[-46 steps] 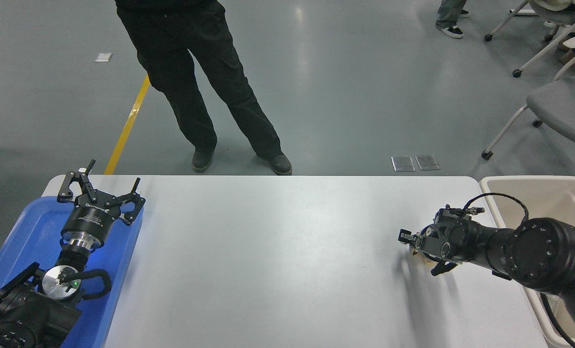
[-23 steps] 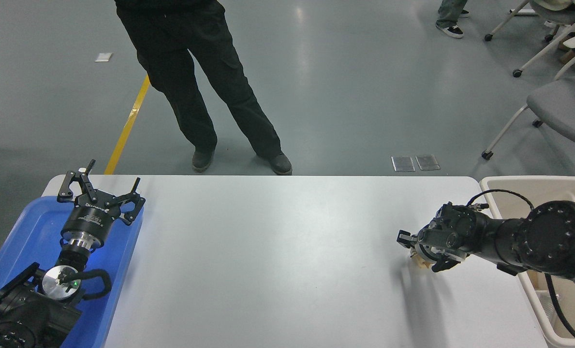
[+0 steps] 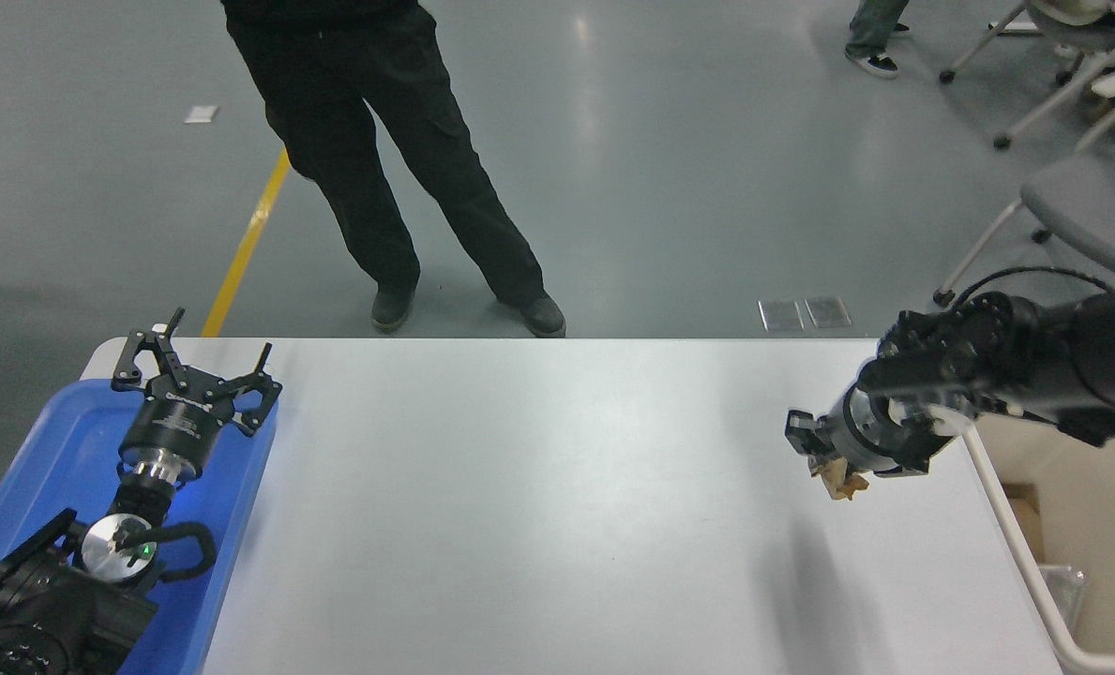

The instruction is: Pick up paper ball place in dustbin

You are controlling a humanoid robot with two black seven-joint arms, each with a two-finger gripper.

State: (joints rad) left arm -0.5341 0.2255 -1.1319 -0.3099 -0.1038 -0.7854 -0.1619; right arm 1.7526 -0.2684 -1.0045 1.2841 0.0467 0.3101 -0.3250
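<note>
My right gripper (image 3: 827, 459) comes in from the right edge and is shut on the paper ball (image 3: 841, 482), a small tan-brown crumpled wad that hangs under the fingers, lifted above the white table (image 3: 538, 497). Its shadow lies on the table below. The dustbin (image 3: 1017, 534), cream-beige with a thick rim, stands just right of the table; my right arm crosses over its far end. My left gripper (image 3: 191, 361) is open and parked over the blue tray at the lower left.
A shallow blue tray (image 3: 32, 469) sits at the table's left edge. A person in black trousers (image 3: 398, 169) stands at the far side. Grey chairs (image 3: 1082, 187) stand at the upper right. Some items lie inside the dustbin.
My right gripper has risen off the table with the paper ball in it. The right arm has swung up and back, towards the dustbin. The left arm has not moved.
</note>
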